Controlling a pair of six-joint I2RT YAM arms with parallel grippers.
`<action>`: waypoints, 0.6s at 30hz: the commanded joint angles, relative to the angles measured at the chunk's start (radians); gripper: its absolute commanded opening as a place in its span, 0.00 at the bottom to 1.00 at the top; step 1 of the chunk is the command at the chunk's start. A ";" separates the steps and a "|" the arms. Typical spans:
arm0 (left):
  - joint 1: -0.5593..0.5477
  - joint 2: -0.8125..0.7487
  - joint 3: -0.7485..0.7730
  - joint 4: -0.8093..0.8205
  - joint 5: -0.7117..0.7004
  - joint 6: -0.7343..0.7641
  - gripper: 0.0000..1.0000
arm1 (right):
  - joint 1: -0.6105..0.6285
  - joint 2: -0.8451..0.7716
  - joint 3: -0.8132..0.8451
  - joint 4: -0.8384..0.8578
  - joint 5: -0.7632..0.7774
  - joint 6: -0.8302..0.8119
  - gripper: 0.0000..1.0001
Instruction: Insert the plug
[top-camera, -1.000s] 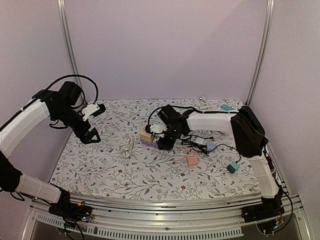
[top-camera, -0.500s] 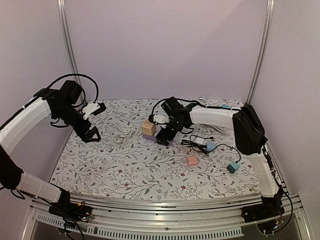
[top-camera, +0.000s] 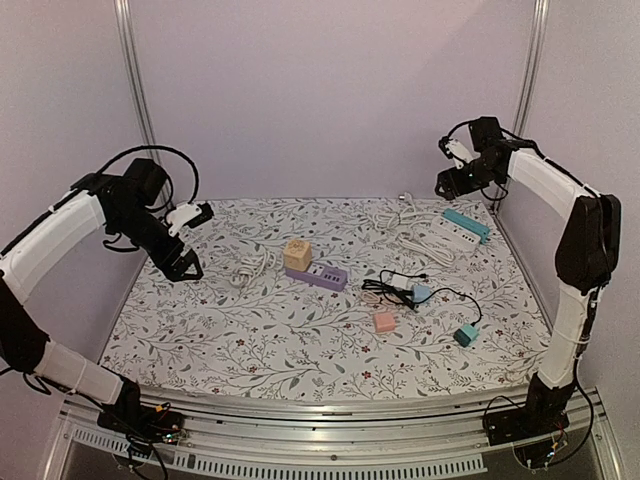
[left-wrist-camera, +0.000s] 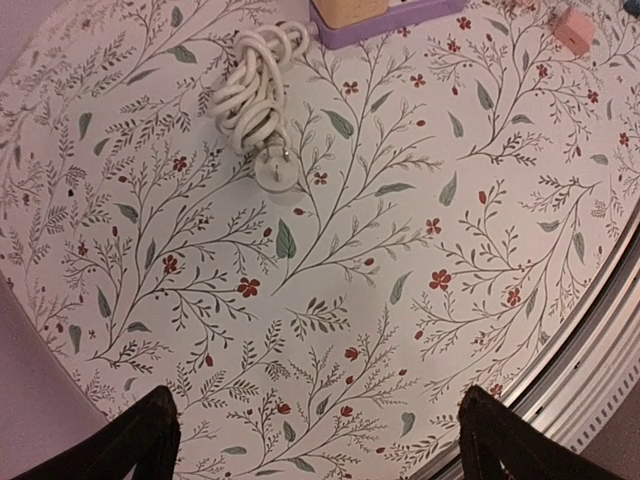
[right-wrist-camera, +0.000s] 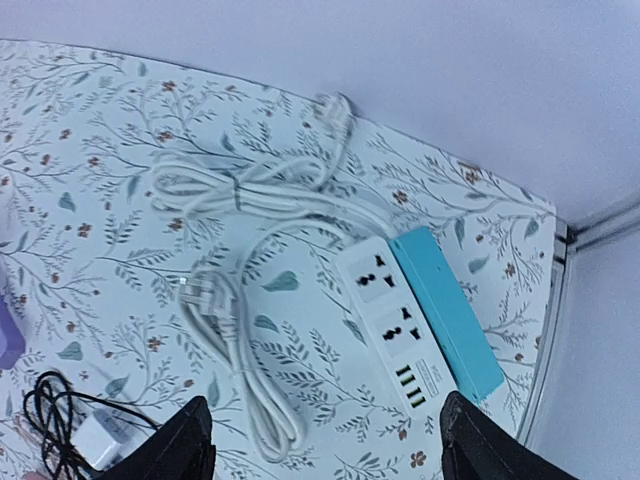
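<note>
Your left gripper (left-wrist-camera: 317, 405) hangs over the floral tablecloth (left-wrist-camera: 400, 300) with its fingers (left-wrist-camera: 140, 440) spread wide and nothing between them. Just ahead of it, a little to its left as the wrist camera sees it, lies a coiled white cable (left-wrist-camera: 255, 80), with its round plug (left-wrist-camera: 273, 172) pointing back toward the fingers. Beyond that coil, at the far edge of the wrist view, you see the purple power strip (left-wrist-camera: 400, 12) with the tan cube plug (left-wrist-camera: 350, 8) standing on its end. The cube touches the strip, but you cannot tell how deep its pins sit. A pink block (left-wrist-camera: 572, 28) lies farther off, ahead and to the gripper's right.

Your right gripper (right-wrist-camera: 325, 400) is raised high near the back right corner, well apart from the tan cube plug. Its fingers (right-wrist-camera: 480, 445) are released and empty. Below and just ahead of it lies a white power strip with a teal side (right-wrist-camera: 420, 330), sockets facing up. To the left of that strip, a loose white cord (right-wrist-camera: 245, 360) loops across the cloth and runs up to the strip's far end. Near the gripper's left finger you see a tangle of black cord (right-wrist-camera: 45, 420) beside a small white charger (right-wrist-camera: 100, 435). From above, the purple power strip lies between your two grippers, clear of both.
</note>
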 joint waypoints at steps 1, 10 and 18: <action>0.015 0.024 0.029 -0.009 0.014 0.004 0.97 | -0.099 0.172 0.055 -0.205 0.070 0.037 0.77; 0.013 0.141 0.095 -0.007 0.034 -0.004 0.96 | -0.139 0.382 0.167 -0.244 0.167 -0.037 0.85; -0.002 0.247 0.183 -0.021 0.014 -0.002 0.95 | -0.151 0.436 0.233 -0.242 0.197 -0.096 0.88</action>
